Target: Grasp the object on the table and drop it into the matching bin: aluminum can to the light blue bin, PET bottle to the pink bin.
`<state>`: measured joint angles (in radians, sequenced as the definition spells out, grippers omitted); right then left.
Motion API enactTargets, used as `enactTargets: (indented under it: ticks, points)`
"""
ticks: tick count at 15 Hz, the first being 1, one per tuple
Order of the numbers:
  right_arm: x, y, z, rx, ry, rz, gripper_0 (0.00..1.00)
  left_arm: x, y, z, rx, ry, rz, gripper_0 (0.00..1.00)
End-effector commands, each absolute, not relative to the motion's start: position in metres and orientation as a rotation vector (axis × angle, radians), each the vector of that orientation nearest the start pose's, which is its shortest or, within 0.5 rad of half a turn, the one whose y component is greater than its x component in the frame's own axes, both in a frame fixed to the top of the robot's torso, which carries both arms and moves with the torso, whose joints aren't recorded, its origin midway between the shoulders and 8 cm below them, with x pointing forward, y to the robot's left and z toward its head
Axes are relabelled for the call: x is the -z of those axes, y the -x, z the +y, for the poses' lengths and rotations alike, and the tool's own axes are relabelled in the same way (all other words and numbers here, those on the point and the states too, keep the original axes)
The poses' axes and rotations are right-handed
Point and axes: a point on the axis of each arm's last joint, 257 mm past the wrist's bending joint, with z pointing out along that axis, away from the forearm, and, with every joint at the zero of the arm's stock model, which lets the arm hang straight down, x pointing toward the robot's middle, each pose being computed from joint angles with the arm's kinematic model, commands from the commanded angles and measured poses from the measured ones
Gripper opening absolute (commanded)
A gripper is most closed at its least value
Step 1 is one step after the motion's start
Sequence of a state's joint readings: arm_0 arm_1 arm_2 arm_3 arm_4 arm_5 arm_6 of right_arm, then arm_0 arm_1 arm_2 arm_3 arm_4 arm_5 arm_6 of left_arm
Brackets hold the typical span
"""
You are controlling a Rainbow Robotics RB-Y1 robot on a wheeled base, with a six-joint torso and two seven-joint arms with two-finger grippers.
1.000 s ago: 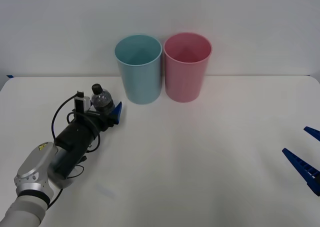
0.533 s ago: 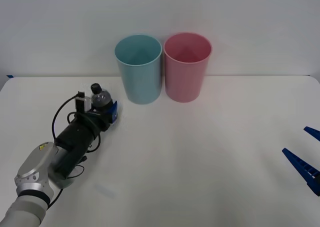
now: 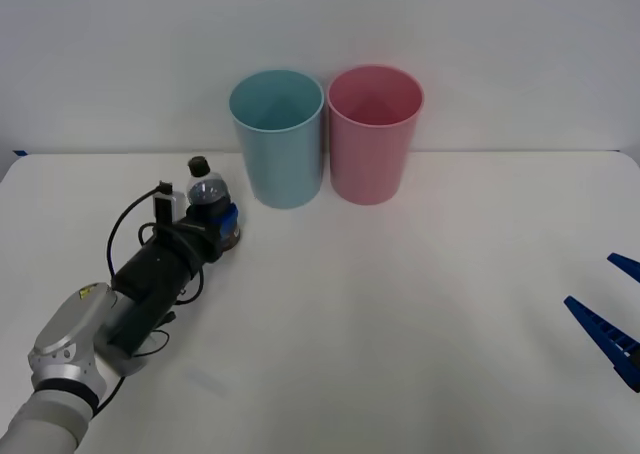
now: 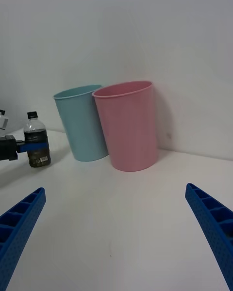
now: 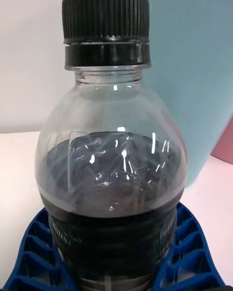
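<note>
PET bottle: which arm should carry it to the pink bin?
Left. The left gripper is shut on the PET bottle, which stands upright beside the light blue bin. The right gripper hangs open far off at the table's right edge. The pink bin is just past the blue one.

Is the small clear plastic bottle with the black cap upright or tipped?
Upright: the small clear plastic bottle stands with its black cap on top, with the left gripper shut on its body.
</note>
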<state>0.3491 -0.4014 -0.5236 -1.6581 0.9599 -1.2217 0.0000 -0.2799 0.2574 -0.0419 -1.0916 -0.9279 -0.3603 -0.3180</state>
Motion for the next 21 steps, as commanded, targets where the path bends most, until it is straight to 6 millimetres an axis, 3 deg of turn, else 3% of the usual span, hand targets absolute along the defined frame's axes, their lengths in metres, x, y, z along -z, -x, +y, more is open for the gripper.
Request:
enactTargets:
  ticks: [1,4,8,13,18,21]
  points:
    - [0.169,-0.342,-0.33,-0.567,0.465,1.441,1.0,0.259,-0.588,0.228,0.338,-0.217,1.628,0.0]
    - [0.169,-0.342,-0.33,-0.567,0.465,1.441,1.0,0.24,-0.582,0.251,0.358,-0.215,1.607,0.0]
    - [0.169,-0.342,-0.33,-0.567,0.465,1.441,1.0,0.207,-0.571,0.265,0.393,-0.189,1.551,0.0]
    - [0.169,-0.342,-0.33,-0.567,0.465,1.441,1.0,0.146,-0.57,0.285,0.39,-0.153,1.443,0.0]
    - [0.169,-0.342,-0.33,-0.567,0.465,1.441,1.0,0.077,-0.565,0.275,0.484,-0.108,1.345,0.0]
    - [0.169,-0.342,-0.33,-0.567,0.465,1.441,1.0,0.039,-0.566,0.259,0.553,-0.113,1.299,0.0]
